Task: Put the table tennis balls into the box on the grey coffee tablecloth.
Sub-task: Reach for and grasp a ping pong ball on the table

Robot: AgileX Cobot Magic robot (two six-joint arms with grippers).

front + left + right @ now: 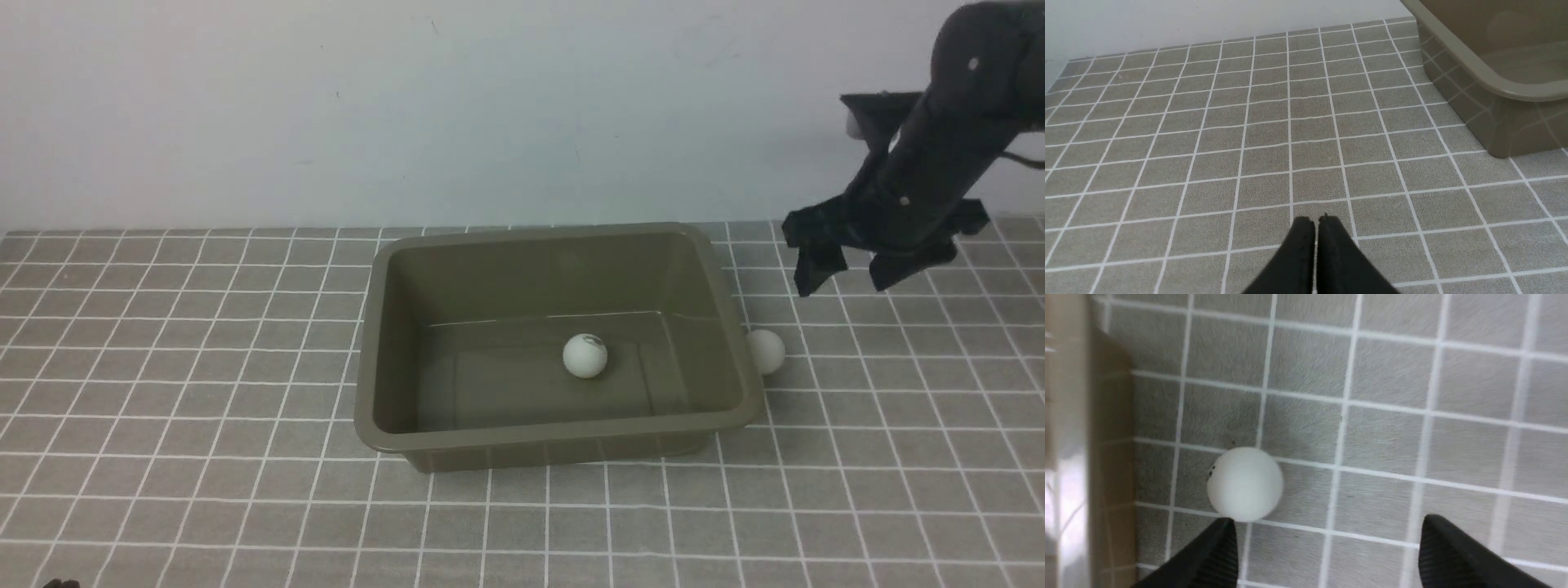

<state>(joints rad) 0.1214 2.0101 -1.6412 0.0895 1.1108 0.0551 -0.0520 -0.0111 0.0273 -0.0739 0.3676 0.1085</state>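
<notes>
The olive-green box (384, 343) stands on the grey coffee tablecloth (163, 367). One white table tennis ball (584, 355) lies inside it. The second ball (767, 350) rests on the cloth about a ball's width from the box's right outer wall; it also shows in the right wrist view (1245, 484) beside the box wall (1069, 457). My right gripper (845, 273) hangs open and empty above the cloth, up and to the right of that ball; its fingertips (1224, 535) frame bare cloth (1327, 524). My left gripper (1315, 220) is shut and empty over bare cloth, left of the box (1494, 85).
A pale wall (408, 106) runs behind the cloth's far edge. The right arm (955, 139) reaches in from the upper right.
</notes>
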